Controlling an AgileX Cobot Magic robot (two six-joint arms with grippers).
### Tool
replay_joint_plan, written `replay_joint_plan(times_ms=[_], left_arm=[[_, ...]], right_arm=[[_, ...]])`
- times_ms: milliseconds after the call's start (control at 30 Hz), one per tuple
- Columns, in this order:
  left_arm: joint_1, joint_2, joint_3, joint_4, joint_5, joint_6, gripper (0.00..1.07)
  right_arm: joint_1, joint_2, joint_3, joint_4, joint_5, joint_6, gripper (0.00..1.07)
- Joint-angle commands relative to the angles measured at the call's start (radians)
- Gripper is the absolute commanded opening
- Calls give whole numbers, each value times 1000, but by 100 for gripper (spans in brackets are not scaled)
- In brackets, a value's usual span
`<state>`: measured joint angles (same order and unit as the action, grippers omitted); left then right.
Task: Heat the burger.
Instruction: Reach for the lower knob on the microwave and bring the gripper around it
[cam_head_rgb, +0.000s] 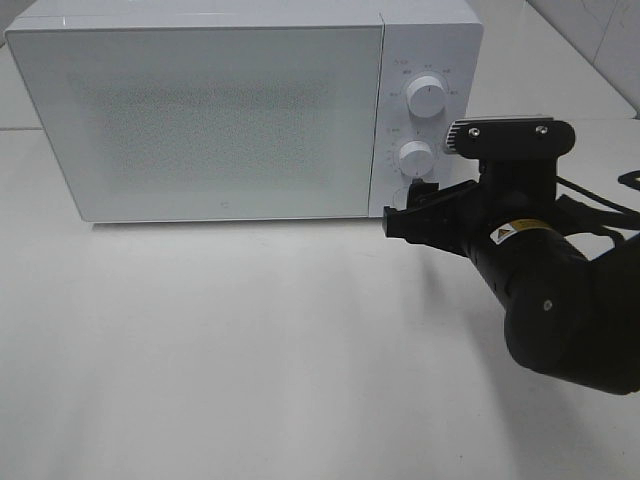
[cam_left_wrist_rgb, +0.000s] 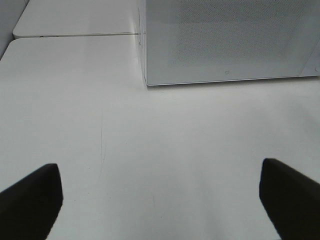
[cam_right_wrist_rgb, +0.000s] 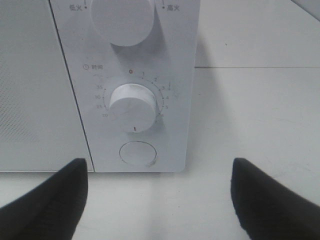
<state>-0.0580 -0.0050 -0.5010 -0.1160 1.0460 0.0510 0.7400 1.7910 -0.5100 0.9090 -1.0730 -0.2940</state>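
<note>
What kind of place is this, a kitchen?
Likely a robot test bench made up like a kitchen: a white microwave with two knobs sits on a plain white table, and a black robot arm reaches toward it.

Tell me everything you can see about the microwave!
The microwave is a glossy white box standing upright on the white table. Its door, speckled with tiny dots, is shut. The control panel beside it has an upper knob, a lower knob and a round button underneath. Nothing else visibly touches it.
</note>
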Motion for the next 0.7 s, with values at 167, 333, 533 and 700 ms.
replay_joint_plan(times_ms=[167,333,533,700], left_arm=[[2,-24,1,-2,-7,3,101],[2,-24,1,-2,-7,3,101],[2,-20,1,-2,-7,3,101],[2,-20,1,-2,-7,3,101]], right_arm=[[16,41,-56,6,-27,-16,75],[18,89,-113,8,-44,-22,75],[18,127,-184,4,-56,-46,75],[-2,159,-222,1,-58,-49,75]])
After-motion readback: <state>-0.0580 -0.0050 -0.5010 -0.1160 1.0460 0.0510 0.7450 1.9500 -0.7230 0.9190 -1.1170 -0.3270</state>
